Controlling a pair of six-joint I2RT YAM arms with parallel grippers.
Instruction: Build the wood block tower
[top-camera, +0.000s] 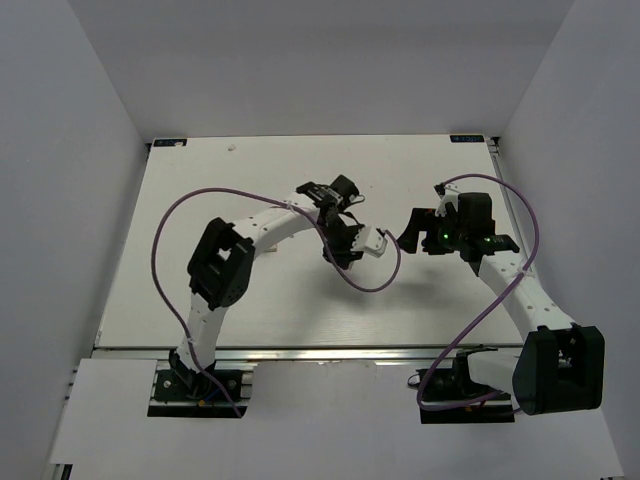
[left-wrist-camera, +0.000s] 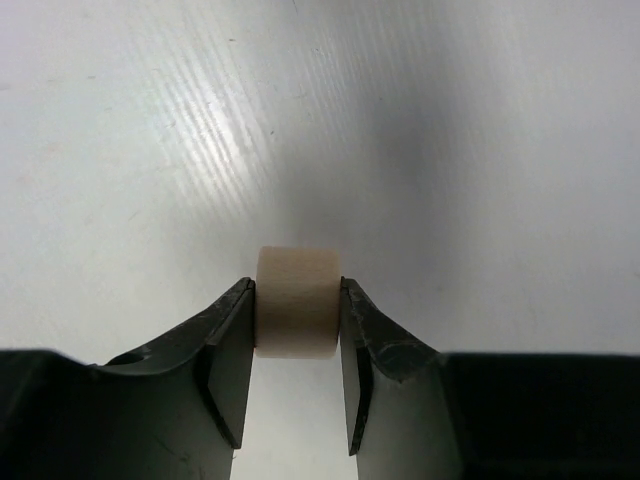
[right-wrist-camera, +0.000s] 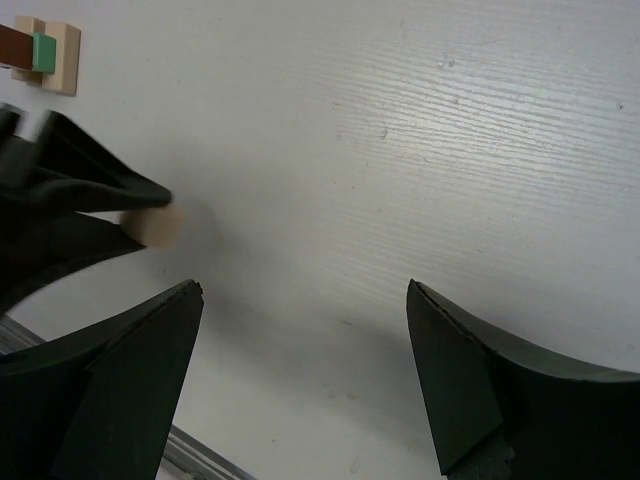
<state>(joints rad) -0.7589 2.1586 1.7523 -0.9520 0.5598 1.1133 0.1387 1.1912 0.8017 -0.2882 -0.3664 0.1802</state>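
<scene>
My left gripper is shut on a small light tan round block, which it holds by its sides just above the white table. The right wrist view shows that same block at the tips of the left gripper's fingers. My right gripper stands wide open over bare table, nothing between its fingers, with the held block to its left. A small group of blocks, tan, mint-green and dark brown, sits at that view's top left corner. From above, the left gripper and right gripper face each other mid-table.
A purple cable loops over the left arm, and another cable loops over the right arm. The table's metal front rail runs in front of both arm bases. White walls enclose the table on three sides.
</scene>
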